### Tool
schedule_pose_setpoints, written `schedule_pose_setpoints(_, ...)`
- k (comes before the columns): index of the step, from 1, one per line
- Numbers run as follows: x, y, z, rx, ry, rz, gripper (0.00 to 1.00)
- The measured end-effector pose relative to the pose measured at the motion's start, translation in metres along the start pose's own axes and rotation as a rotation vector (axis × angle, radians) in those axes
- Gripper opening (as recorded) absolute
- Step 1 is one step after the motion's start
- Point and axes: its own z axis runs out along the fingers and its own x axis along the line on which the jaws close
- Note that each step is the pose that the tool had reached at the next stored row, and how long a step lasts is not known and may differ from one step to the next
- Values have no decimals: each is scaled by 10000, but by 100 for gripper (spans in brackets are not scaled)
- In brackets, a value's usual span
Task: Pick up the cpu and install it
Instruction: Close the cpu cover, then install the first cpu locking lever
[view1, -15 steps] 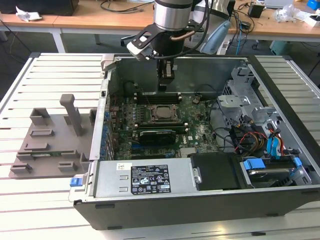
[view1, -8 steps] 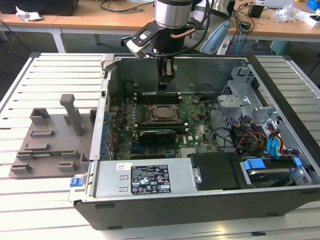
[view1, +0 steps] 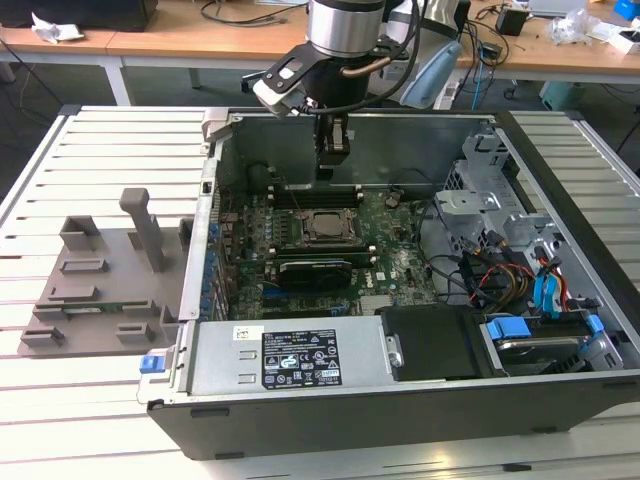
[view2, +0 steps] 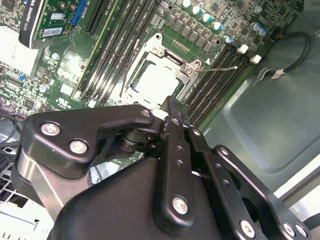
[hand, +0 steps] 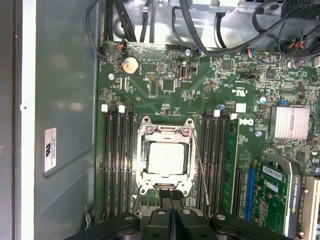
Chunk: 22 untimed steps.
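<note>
Exterior view: seeing the hand (view1: 327, 172) down inside the open computer case (view1: 350, 428), fingers pressed together, gripping nothing. Hangs over the far edge of the motherboard (view1: 400, 272), close to the case's far wall. Got the cpu (view1: 322, 227) lying flat mid-board, metal top up, just near-side of the hand and apart from it. Square part, so no long axis to call; edges run parallel to the memory slots (view1: 300, 190). Plenty of open air above the board. Drive bays and cables crowd the exterior view's right. Also a grey tray (view1: 100, 290) on the slatted surface (view1: 40, 180), to the exterior view's left of the case, well apart from the hand.

Second wrist view: looking past the closed hand (view2: 172, 103) at the cpu (view2: 150, 86), seated inside the socket frame (view2: 170, 56). Fingertips just beside the frame edge, not touching the chip. Bare case panel (view2: 260, 120) past the slots, with free room there.

First wrist view: cpu (hand: 166, 157) square-on in the frame (hand: 166, 131), sides parallel to the frame and to the slot banks flanking it. Hand (hand: 170, 194) shut, tips at the frame's edge. Thin wire lever (hand: 199, 165) lying between the frame and one slot bank. Can't tell whether the frame is clamped down.
</note>
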Motion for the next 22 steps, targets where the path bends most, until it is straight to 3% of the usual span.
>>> schedule_pose_setpoints(11, 0, 0, 0, -6, -8, -184, 11)
schedule_pose_setpoints(22, 0, 0, 0, -46, -62, -1350, 11)
